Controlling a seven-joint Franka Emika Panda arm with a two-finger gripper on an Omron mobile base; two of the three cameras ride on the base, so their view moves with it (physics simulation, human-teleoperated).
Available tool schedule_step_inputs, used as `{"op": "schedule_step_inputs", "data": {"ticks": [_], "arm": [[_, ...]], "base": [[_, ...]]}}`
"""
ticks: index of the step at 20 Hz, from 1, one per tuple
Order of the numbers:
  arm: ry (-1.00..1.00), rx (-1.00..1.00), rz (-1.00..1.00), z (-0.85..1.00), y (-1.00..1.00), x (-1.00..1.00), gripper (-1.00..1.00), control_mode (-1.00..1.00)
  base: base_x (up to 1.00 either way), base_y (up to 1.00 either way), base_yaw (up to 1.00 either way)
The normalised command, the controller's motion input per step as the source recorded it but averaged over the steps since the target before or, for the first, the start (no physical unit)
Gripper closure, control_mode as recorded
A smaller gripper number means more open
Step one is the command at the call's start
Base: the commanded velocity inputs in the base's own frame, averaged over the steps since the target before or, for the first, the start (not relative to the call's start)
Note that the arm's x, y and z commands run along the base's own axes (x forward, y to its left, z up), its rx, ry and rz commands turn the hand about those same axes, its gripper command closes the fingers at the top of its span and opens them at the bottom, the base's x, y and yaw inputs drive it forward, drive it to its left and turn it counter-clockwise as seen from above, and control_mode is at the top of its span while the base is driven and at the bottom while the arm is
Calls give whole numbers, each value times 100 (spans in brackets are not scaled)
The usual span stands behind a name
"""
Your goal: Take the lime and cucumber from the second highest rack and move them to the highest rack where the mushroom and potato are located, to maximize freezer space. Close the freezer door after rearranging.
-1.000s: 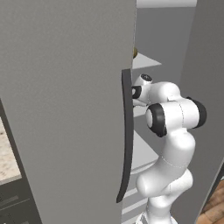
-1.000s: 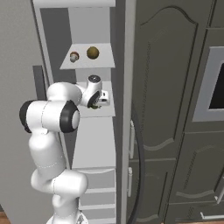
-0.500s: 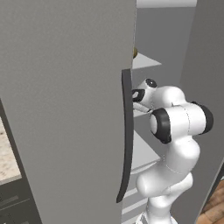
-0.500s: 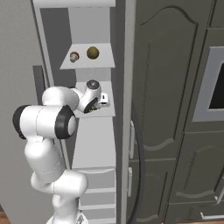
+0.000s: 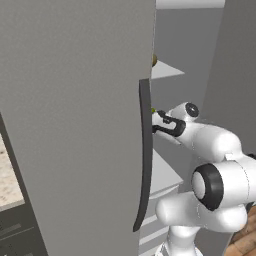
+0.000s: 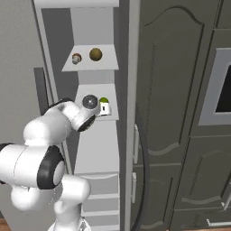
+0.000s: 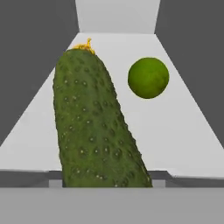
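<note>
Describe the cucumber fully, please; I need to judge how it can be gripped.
The cucumber is long, dark green and covered in small pale bumps, with a dried yellow tip at its far end. It lies lengthwise on the pale grey shelf, running away from the hand camera, its near end at the shelf's front edge. The lime sits apart to its right, not touching.
</note>
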Motion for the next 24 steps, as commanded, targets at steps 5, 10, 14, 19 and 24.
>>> {"op": "schedule_step_inputs", "data": {"ticks": [5, 10, 14, 19, 24], "arm": [[-12, 10, -4, 68, -8, -86, 100, -100], [-12, 10, -3, 61, -6, -94, 100, -100], [-4, 6, -1, 69, -1, -88, 100, -100], [-5, 4, -5, 62, 0, -90, 100, -100], [0, 6, -4, 61, -2, -92, 100, -100]], "base": [[0, 0, 0], [0, 0, 0], [0, 0, 0], [0, 0, 0], [0, 0, 0]]}}
